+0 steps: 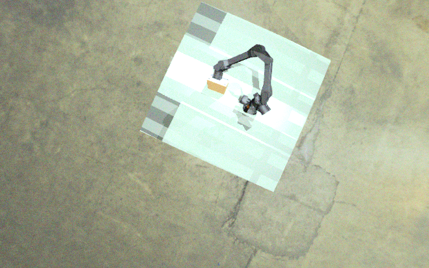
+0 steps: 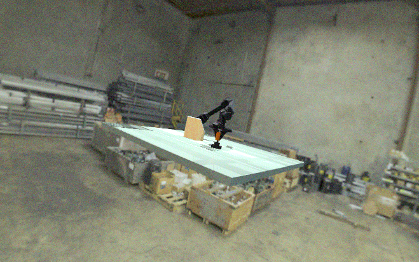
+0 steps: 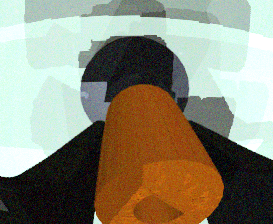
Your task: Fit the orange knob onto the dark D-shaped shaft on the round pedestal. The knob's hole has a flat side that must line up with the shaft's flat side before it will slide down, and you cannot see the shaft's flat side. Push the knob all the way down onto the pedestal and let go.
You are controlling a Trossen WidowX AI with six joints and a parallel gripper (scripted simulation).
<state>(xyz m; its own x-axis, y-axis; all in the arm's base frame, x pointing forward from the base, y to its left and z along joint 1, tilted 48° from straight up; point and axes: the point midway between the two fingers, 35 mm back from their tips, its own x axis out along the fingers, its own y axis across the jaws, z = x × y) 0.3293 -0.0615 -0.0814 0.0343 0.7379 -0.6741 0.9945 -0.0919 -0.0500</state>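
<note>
Orange and probably stiff, the knob sits clamped in the part-open gripper, above the round pedestal; its sides seem the best hold, though smooth curves might slip.

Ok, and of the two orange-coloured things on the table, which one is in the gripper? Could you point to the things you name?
The knob [image 2: 217,135] [image 3: 147,135]: round and deeper orange; the other is a pale flat-sided block [image 1: 217,86] [image 2: 194,128].

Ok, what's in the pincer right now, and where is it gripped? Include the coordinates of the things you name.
The orange knob [image 2: 217,135] [image 3: 147,130], held by its sides between the pincer's [image 2: 217,132] fingers.
</note>
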